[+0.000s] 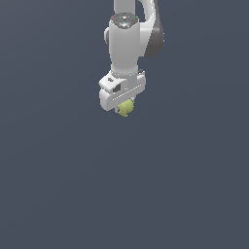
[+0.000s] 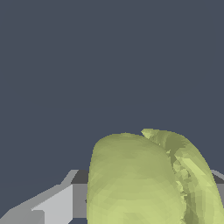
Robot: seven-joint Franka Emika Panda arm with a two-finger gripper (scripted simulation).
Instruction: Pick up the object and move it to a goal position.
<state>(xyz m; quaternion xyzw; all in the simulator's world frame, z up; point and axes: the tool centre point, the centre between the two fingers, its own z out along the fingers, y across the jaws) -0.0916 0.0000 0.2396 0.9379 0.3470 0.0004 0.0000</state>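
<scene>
Yellow-green ball [image 1: 126, 108] is sitting tucked right under the white gripper [image 1: 123, 110], toward the top of the exterior view and near its middle; you are seeing it fill much of the wrist view [image 2: 144, 179], with a grey finger [image 2: 52, 205] showing just beside it. The fingers are pinching the ball between them, as far as the pictures are telling. No floor, table or shadow is showing under it, so you are judging rather than seeing that it is hanging clear. By that judgement you are in the carrying step: the pick is done and the goal is not yet reached. No goal marker is showing in either view. For the next move, you are needing to keep the squeeze firm and travel smoothly, since a lumpy round thing is liable to roll out
</scene>
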